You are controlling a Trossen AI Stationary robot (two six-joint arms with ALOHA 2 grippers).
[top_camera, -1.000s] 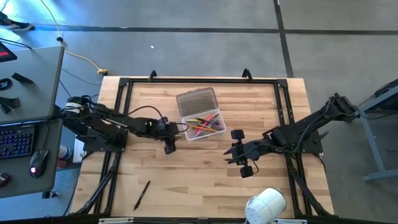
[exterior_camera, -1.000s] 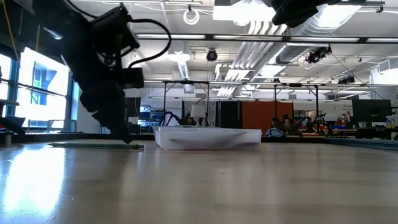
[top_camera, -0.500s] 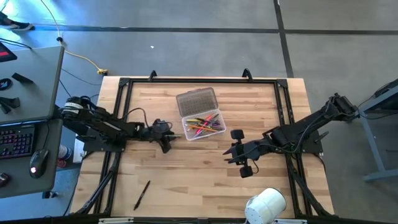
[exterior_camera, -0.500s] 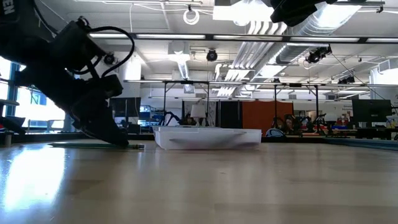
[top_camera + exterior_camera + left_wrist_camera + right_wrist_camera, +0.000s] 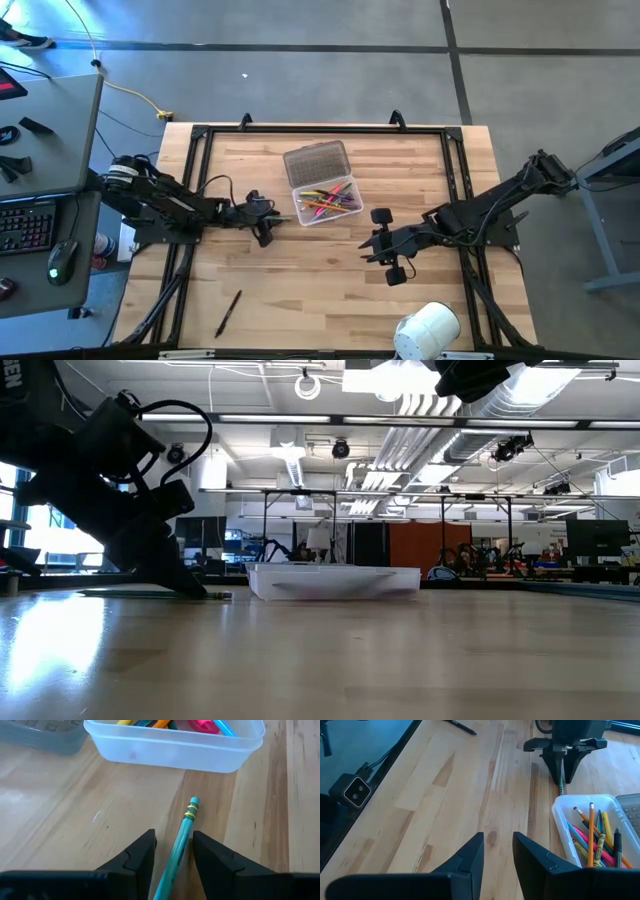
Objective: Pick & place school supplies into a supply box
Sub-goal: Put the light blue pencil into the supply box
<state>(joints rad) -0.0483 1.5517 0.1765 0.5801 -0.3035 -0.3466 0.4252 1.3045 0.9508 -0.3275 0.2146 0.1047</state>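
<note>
Compared with a second ago, the left arm has pulled back and sunk low toward the tabletop's left edge, so the left gripper (image 5: pixel 266 222) now sits at table level just left of the supply box (image 5: pixel 323 205), its fingers (image 5: pixel 145 852) parted around a green pencil (image 5: pixel 181 837) lying flat on the wood, eraser end pointing at the box wall. The box stands near the middle of the tabletop with its ribbed lid (image 5: pixel 316 163) folded back toward the far edge and coloured pens and pencils (image 5: pixel 325 200) inside, while a black pen (image 5: pixel 228 312) lies alone near the front-left corner. The right arm reaches in from the right edge unchanged, the right gripper (image 5: pixel 391 249) hovering right of the box with fingers (image 5: pixel 470 857) spread and nothing between them, and a white roll (image 5: pixel 428 331) stands at the front edge.
</note>
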